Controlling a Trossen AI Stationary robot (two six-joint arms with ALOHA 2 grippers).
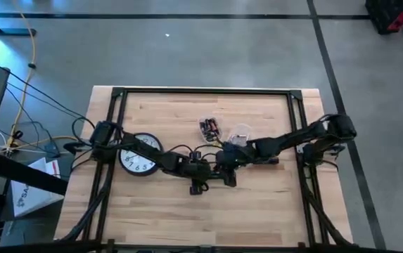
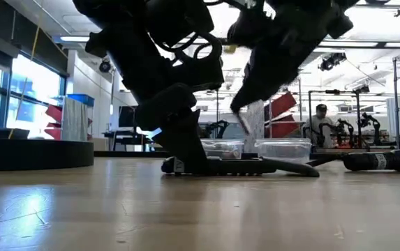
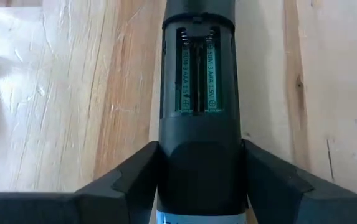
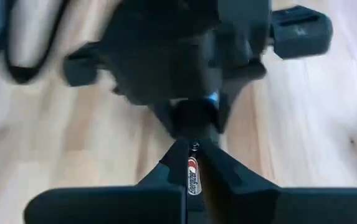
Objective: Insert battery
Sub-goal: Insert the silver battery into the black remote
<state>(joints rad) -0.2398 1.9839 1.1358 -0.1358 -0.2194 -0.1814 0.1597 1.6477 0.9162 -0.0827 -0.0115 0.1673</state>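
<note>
Wood counter (image 1: pixel 271 211) steadies the remote (image 3: pixel 198 93); my left fingers (image 3: pixel 134 168) clamp it, right fingers (image 4: pixel 218 165) pinch a battery (image 4: pixel 192 176) ready

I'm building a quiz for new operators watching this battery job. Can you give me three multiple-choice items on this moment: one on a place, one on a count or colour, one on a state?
1. Where does the wall clock lie?
A. under the left arm
B. under the right arm
C. on the floor

2. How many battery slots show in the remote's open compartment?
A. one
B. two
C. four

3. What is the right gripper doing?
A. hanging open
B. shut on a battery
C. shut on the clock

Key:
1 A, the high view shows it beneath the left arm.
2 B, two labelled slots lie side by side.
3 B, its fingers pinch the cell.
</note>
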